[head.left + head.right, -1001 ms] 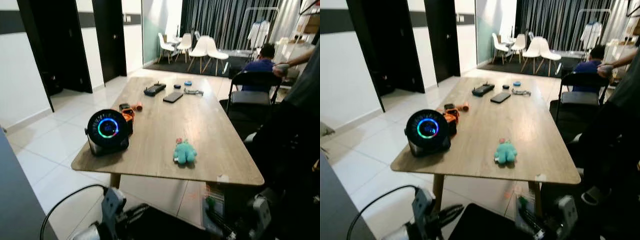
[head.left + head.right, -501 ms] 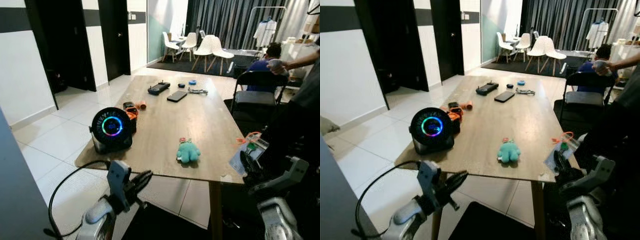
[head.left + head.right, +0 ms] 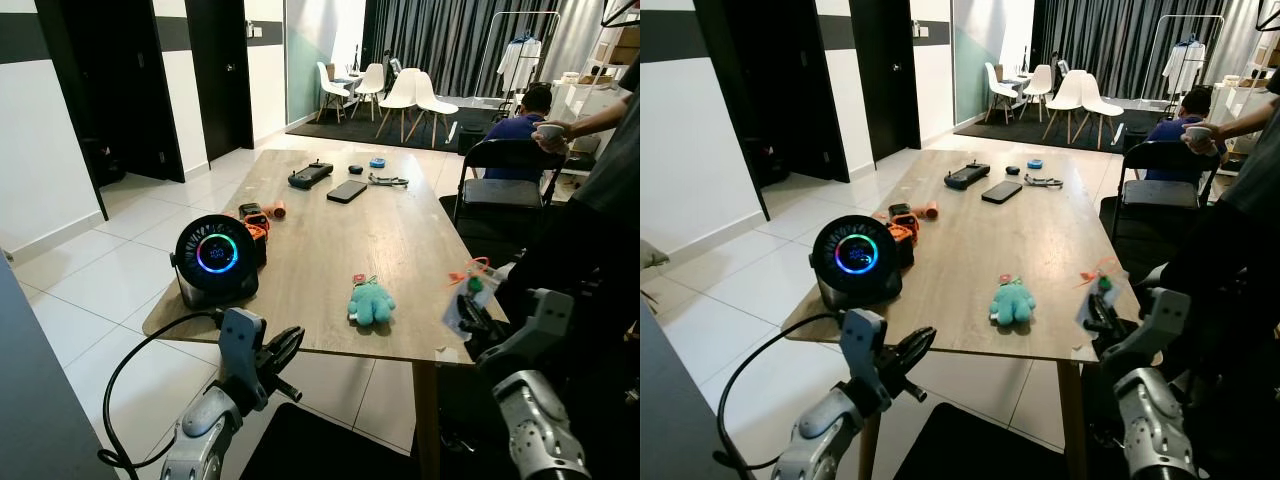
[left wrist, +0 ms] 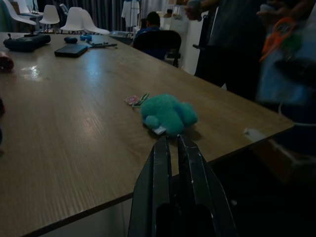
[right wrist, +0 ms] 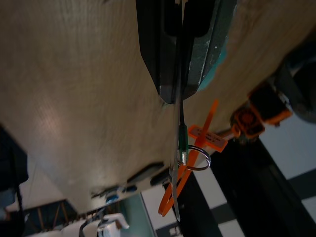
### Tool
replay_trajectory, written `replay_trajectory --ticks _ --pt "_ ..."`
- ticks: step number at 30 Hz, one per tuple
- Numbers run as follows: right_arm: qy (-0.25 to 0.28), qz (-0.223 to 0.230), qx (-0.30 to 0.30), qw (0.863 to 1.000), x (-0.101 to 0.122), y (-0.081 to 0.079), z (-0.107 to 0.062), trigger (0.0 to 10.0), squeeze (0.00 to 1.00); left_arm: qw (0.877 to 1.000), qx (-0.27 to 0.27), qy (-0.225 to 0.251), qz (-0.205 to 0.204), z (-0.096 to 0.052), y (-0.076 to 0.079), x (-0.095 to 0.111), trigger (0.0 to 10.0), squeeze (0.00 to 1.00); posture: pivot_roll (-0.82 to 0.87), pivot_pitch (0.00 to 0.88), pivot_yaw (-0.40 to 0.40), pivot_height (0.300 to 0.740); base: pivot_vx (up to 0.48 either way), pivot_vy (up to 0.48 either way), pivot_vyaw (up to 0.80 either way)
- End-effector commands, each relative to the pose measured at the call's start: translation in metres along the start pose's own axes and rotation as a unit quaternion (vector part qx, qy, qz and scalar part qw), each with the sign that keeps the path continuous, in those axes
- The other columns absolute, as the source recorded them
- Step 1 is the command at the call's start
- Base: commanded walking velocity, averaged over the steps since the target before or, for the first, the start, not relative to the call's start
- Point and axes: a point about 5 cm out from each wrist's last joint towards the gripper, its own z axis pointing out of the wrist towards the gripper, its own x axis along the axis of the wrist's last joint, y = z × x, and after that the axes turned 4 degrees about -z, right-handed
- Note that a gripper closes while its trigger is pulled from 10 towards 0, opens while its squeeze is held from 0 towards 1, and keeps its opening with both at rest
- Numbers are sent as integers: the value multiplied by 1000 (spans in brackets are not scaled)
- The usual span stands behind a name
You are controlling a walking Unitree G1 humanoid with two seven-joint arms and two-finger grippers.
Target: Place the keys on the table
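One bunch of keys (image 3: pixel 466 300), hung at the bench's (image 3: pixel 400 240) right edge.
The right pincer (image 5: pixel 178 74) is clamped on the keys' flat tag, ring and orange tie dangling past its tips; released here, I judge they could slide off the edge. The left pincer (image 4: pixel 174 148), fingers slightly apart, idles short of the teal plush (image 4: pixel 167 113).

We've got a white tiled floor (image 3: pixel 110 265), black doors (image 3: pixel 218 75), dark curtains (image 3: pixel 440 40) and white chairs (image 3: pixel 405 95) at the back.

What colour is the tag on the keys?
Orange; the tag on the keys shows best in the right wrist view.
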Motion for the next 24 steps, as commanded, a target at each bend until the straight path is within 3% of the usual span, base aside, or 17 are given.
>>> replay_trajectory --ticks 1,18,24 --pt "-5 -7 0 1000 -4 -1 -1 10000 0 1000 -5 6 -10 3 4 2 10000 0 3 24 -6 740 311 0 0" --pt "-16 -28 18 999 -12 -9 2 10000 0 999 -26 2 -21 3 6 3 10000 0 3 28 1 740 388 0 0" --pt "-22 -32 24 999 -15 -11 2 10000 0 999 -23 10 -22 0 5 5 10000 0 8 33 -4 740 0 0 0"
